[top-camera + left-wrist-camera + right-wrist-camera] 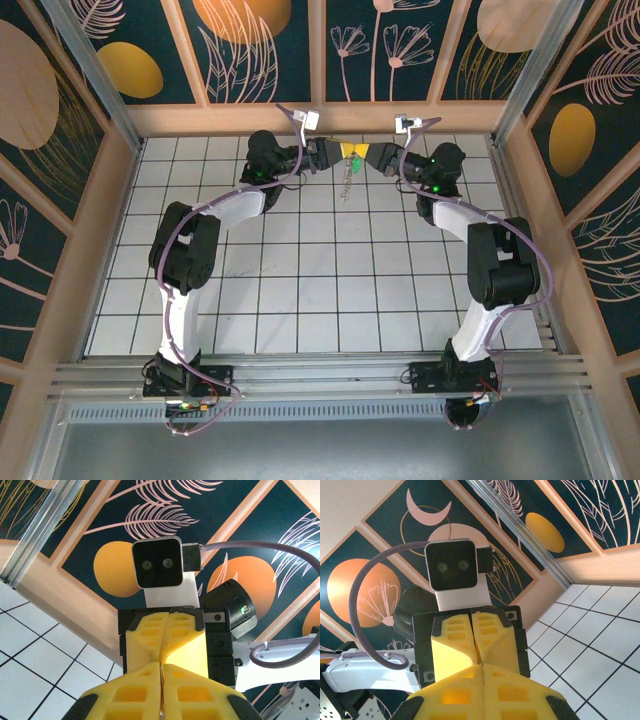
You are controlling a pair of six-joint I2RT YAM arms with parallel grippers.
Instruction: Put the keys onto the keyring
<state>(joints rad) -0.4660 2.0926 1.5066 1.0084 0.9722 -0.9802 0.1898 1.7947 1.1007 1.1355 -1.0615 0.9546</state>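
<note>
We are clenching left pincer [349, 151] and right pincer [376, 157] tip to tip, the keyring [346, 186] dangling nearward between them.

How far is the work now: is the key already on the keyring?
Done: key and keyring are picked up. In hand: left gripper and right gripper, both shut, meet tip to tip at them. Left: threading; the pictures cannot confirm it yet.

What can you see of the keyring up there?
The keyring is a thin grey metal loop, long and narrow, over the far white tiles, right by where the left gripper and right gripper meet. The green key sits at its top end. What holds it is too small to tell.
</note>
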